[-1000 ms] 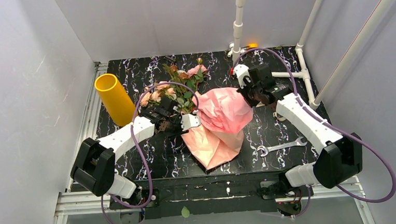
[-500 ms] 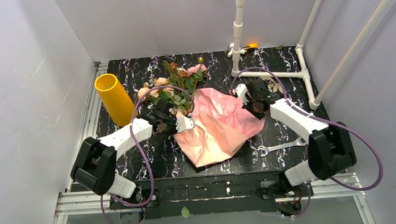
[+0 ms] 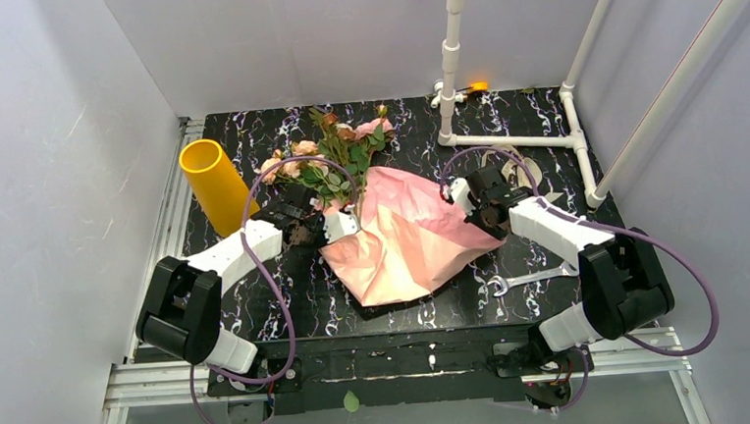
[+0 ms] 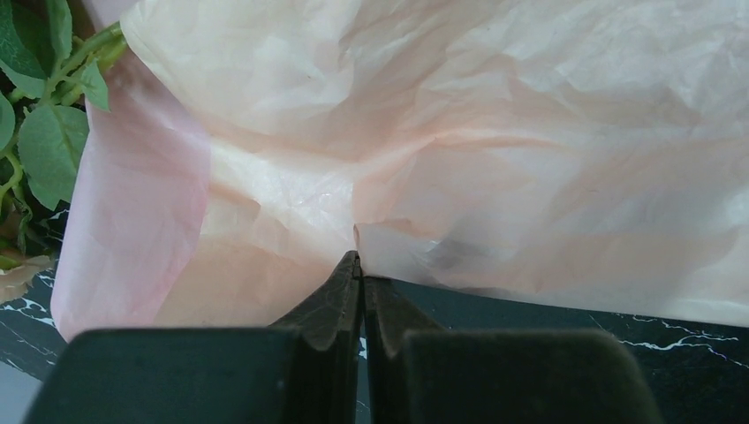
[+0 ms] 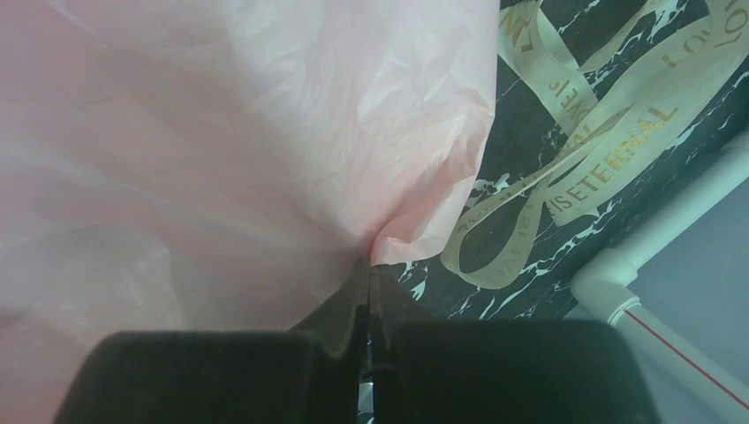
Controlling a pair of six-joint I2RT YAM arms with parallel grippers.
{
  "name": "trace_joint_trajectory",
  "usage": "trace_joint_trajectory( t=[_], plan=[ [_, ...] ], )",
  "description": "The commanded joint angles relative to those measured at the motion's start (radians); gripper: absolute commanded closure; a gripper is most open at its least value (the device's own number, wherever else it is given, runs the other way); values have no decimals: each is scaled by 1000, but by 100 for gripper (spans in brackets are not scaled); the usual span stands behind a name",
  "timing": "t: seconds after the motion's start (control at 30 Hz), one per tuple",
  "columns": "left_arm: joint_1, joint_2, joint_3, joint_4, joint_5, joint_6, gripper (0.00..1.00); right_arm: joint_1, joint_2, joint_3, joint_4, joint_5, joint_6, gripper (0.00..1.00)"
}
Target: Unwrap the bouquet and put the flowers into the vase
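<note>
The pink paper [image 3: 412, 239] lies spread across the middle of the table, stretched between both grippers. My left gripper [image 3: 350, 223] is shut on the paper's left edge [image 4: 353, 238]. At the right edge [image 5: 389, 234], my right gripper [image 3: 456, 202] is also shut on the paper. The flowers [image 3: 333, 156] lie at the sheet's far left corner, heads pointing away from me; their green leaves [image 4: 44, 132] show in the left wrist view. The yellow vase [image 3: 214, 182] stands upright at the far left, apart from both grippers. The beige ribbon [image 5: 574, 150] lies loose on the table right of the paper.
White pipes [image 3: 450, 60] rise at the back, and a horizontal pipe [image 3: 544, 141] runs along the right rear. A metal wrench [image 3: 533, 279] lies near the front right. Grey walls close in the table on the left, back and right.
The bunched paper came down and spread flat. My right gripper dropped and drew nearer with it. My left gripper closed on the paper's left edge. The flowers shifted slightly back.
</note>
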Motion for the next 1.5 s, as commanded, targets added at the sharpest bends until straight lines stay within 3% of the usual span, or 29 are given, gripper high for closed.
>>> trace_joint_trajectory(
  t=[0.0,0.07,0.17,0.3,0.4,0.47,0.53,0.63,0.77,1.0,1.23,1.47],
  plan=[
    [12,-28,40,-26,27,-25,95,-9,24,68,-18,-22,11,78],
    [11,-45,66,-56,53,-54,75,-10,16,114,-58,-70,33,54],
    [10,-79,120,-112,101,-108,42,-9,-10,186,-111,-145,61,35],
    [-1,-180,206,-175,214,-205,15,-9,-75,331,-139,-234,106,12],
    [-10,-139,357,-230,295,-309,7,-9,-72,439,-134,-263,147,2],
    [-15,-87,439,-247,327,-362,2,-11,-57,487,-127,-186,141,2],
    [-55,-37,476,-238,321,-378,2,-13,-64,497,-141,-297,163,2],
    [-146,112,569,-226,219,-411,2,-13,20,517,-218,-677,289,3],
    [-214,204,617,-233,143,-351,2,-10,109,501,-233,-821,332,8],
    [-267,415,813,-392,117,-313,5,-10,226,450,-237,-872,331,16],
    [-288,511,843,-384,-5,-321,5,-10,280,358,-191,-861,336,33],
    [-288,531,818,-369,-70,-325,5,-14,284,292,-127,-824,380,39]
  ],
)
